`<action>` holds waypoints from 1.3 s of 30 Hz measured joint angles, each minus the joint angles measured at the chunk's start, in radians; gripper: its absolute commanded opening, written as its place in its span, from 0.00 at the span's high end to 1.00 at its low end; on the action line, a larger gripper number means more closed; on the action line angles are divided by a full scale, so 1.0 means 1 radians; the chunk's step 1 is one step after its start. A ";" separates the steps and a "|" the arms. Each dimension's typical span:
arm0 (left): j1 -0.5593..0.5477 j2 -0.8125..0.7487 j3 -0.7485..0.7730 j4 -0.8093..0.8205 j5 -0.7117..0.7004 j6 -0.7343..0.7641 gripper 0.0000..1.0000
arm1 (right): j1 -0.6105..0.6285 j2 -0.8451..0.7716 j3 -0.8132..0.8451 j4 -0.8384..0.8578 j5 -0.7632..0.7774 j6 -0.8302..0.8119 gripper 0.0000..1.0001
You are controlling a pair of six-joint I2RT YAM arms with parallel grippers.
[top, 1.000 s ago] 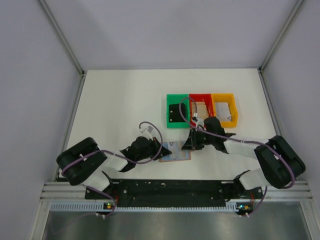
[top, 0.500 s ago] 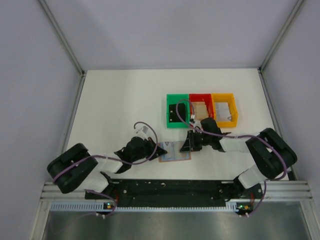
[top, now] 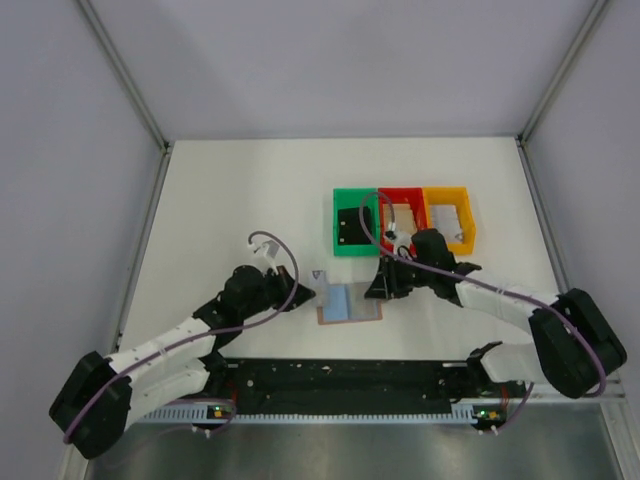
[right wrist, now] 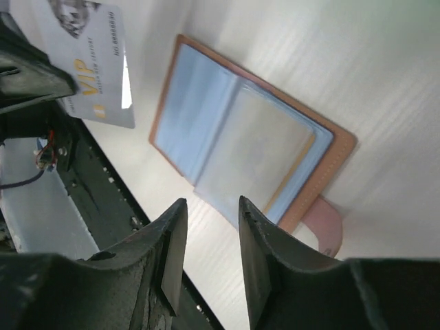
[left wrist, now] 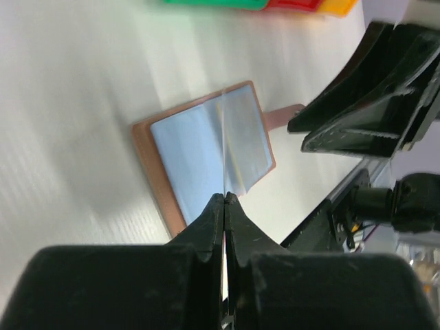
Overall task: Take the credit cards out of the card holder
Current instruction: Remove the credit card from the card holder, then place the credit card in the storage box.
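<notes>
The card holder lies open on the table, blue-grey pockets up and brown rim showing. My left gripper is shut on a credit card, a pale one printed "VIP". The card hangs clear of the holder, just off its left edge, and shows edge-on in the left wrist view. My right gripper is open with nothing between its fingers. It hovers over the holder's right side, near the brown tab.
Green, red and yellow bins stand in a row behind the holder, each with a card-like thing inside. The black rail of the arm bases runs close along the holder's near side.
My left arm has drawn back to the left and lifted the card out of the holder. My right gripper's jaws have parted wider, just over the holder's right side.
</notes>
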 measured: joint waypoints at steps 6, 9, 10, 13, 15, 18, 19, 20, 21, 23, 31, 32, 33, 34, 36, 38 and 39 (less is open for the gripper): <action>0.008 -0.014 0.229 -0.217 0.174 0.274 1.00 | 0.007 -0.213 0.144 -0.166 -0.053 -0.155 0.42; 0.008 -0.014 0.359 -0.327 0.257 0.401 1.00 | 0.020 -0.257 0.238 -0.215 -0.095 -0.233 0.42; 0.008 -0.014 0.403 -0.366 0.282 0.443 1.00 | 0.024 -0.262 0.267 -0.225 -0.113 -0.258 0.42; 0.008 -0.003 0.545 -0.517 0.337 0.563 1.00 | 0.031 -0.264 0.334 -0.266 -0.154 -0.332 0.43; 0.008 0.014 0.622 -0.606 0.354 0.626 1.00 | 0.034 -0.263 0.367 -0.304 -0.180 -0.377 0.43; 0.002 0.051 0.712 -0.728 0.369 0.715 1.00 | 0.042 -0.255 0.422 -0.358 -0.217 -0.447 0.43; -0.003 0.065 0.734 -0.771 0.370 0.742 1.00 | 0.047 -0.249 0.442 -0.370 -0.227 -0.470 0.43; -0.010 0.081 0.752 -0.812 0.371 0.767 1.00 | 0.054 -0.245 0.460 -0.378 -0.236 -0.493 0.43; -0.020 0.098 0.767 -0.848 0.370 0.787 1.00 | 0.062 -0.241 0.476 -0.385 -0.245 -0.516 0.43; -0.045 0.132 0.789 -0.910 0.368 0.818 1.00 | 0.083 -0.231 0.499 -0.397 -0.258 -0.555 0.43; -0.084 0.173 0.840 -1.016 0.369 0.897 1.00 | 0.158 -0.121 0.544 -0.423 -0.305 -0.649 0.50; -0.085 0.173 0.847 -1.017 0.370 0.902 1.00 | 0.166 -0.106 0.544 -0.430 -0.316 -0.656 0.52; -0.086 0.173 0.854 -1.017 0.372 0.907 1.00 | 0.171 -0.096 0.544 -0.438 -0.323 -0.664 0.53; -0.089 0.173 0.859 -1.017 0.374 0.912 1.00 | 0.174 -0.088 0.544 -0.443 -0.330 -0.671 0.55; -0.093 0.173 0.862 -1.017 0.376 0.919 1.00 | 0.179 -0.078 0.544 -0.447 -0.346 -0.678 0.57; -0.099 0.174 0.862 -1.018 0.376 0.924 1.00 | 0.183 -0.071 0.549 -0.454 -0.360 -0.684 0.61; -0.102 0.175 0.862 -1.019 0.377 0.925 1.00 | 0.185 -0.066 0.552 -0.454 -0.369 -0.686 0.63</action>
